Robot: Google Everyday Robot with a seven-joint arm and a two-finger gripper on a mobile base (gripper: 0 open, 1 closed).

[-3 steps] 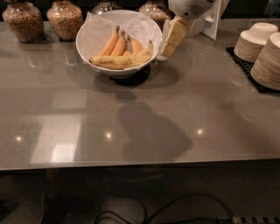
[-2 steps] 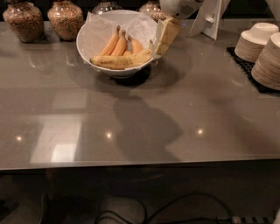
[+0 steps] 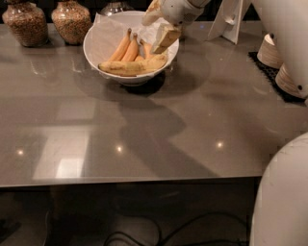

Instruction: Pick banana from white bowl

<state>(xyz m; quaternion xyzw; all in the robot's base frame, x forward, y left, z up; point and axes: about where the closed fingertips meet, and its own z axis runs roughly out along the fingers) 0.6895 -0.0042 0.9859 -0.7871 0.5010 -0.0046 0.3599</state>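
The white bowl stands at the back of the grey table, lined with crumpled white paper. Several bananas lie in it: one yellow banana lies across the front, and three more lean upright behind it. My gripper hangs over the right side of the bowl, just inside the rim and right above the right end of the front banana. It holds nothing that I can see. My white arm reaches in from the upper right.
Two jars of brown food stand left of the bowl, with a glass jar behind it. A white stand is at the back right. Stacked cream bowls sit on a black mat at the right edge. My white body fills the bottom right.
My gripper has moved left and down, from beside the bowl's right rim to over the bananas inside it. The view has not moved.
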